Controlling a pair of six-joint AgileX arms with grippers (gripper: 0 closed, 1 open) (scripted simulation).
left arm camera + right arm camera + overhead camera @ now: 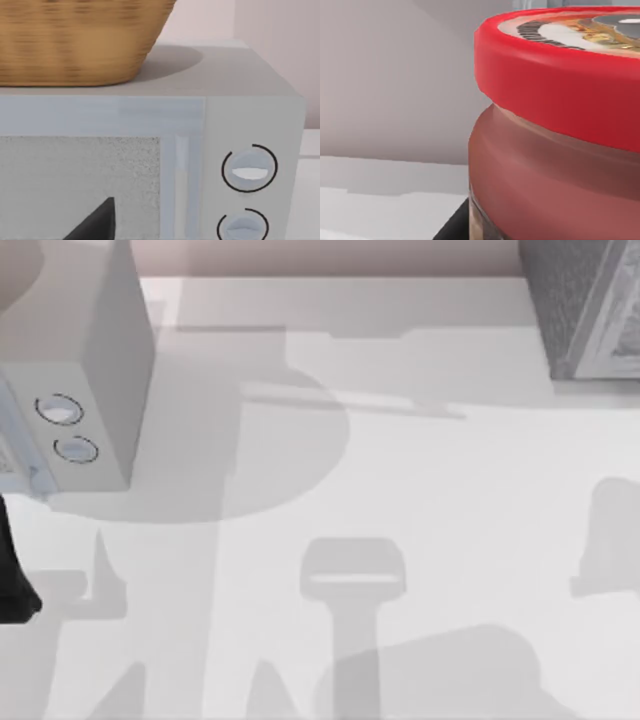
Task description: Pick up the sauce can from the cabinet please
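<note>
The sauce can (pixel 555 130) looms very close in the right wrist view: a squat cylinder with a thick, glossy red rim around a printed top that carries dark lettering and a gold-and-dark emblem, and a smooth reddish-brown body below. It stands against a plain pale grey wall, on a light floor. A dark wedge, probably one finger of the right hand, touches or sits just beside the can's base; I cannot tell how far that hand is spread or whether it grips the can.

From above, the cabinet (pixel 585 305) occupies the far right corner of the surface (pixel 400 490): a dark grey speckled box with a lighter pale frame along its front. The can itself is not identifiable from that view.

At the far left edge stands a smooth light grey microwave (pixel 95 370), boxy, with two round dials (pixel 60 410) ringed in dark lines. The left wrist view faces its front: a grainy speckled door window, pale glossy trim, and the dials stacked one over the other. On its flat top rests a woven wicker basket (pixel 75 40), tan and ribbed, tapering toward its base.

The left arm (pixel 12 570) hangs at the left edge, dark and matte; the left hand's spread cannot be told
</note>
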